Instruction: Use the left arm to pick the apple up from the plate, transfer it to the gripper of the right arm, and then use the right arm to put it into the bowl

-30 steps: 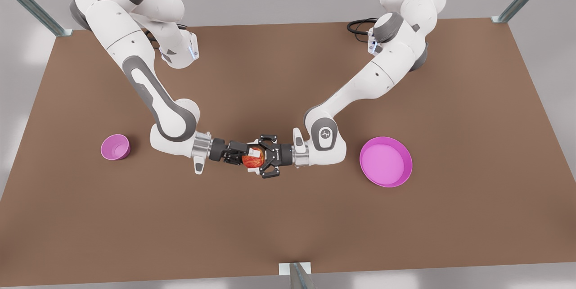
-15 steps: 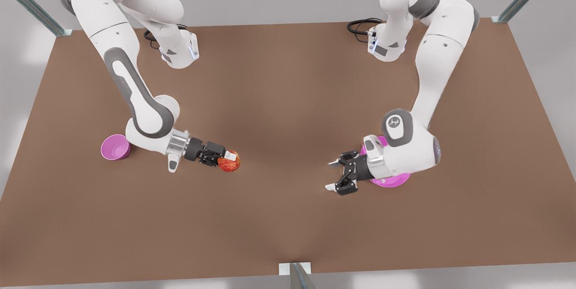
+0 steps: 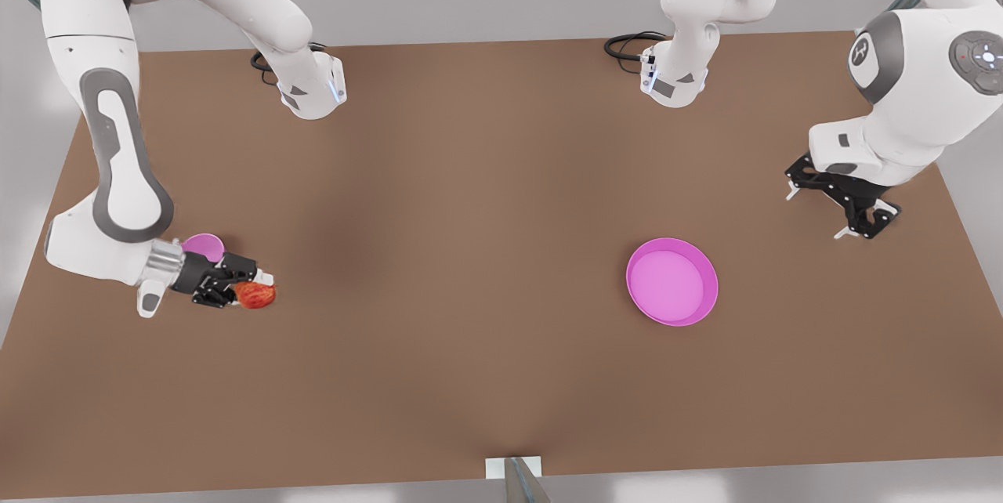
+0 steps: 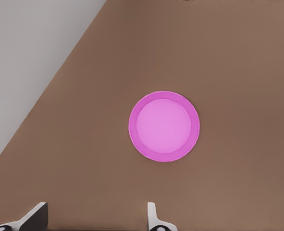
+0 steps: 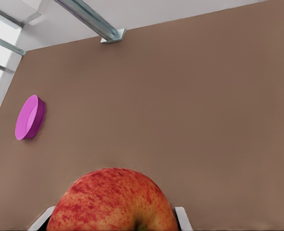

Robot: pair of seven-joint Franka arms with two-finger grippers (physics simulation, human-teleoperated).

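The apple (image 3: 255,294) sits pinched between the fingers of the right gripper (image 3: 252,288), its red-and-yellow skin bulging out past the white pads (image 5: 182,216) that press on either side of it in the right wrist view. That gripper hangs just beside the bowl (image 3: 204,246), on the side of it toward the plate (image 3: 672,281), with the apple held above the brown table (image 3: 486,268) rather than over the bowl's opening. The plate lies well apart from the bowl, across the table, and nothing rests on it. The left gripper (image 3: 841,208) hangs beyond the plate, on the side away from the bowl, its jaws spread wide around nothing; its wrist camera looks down on the plate (image 4: 164,126).
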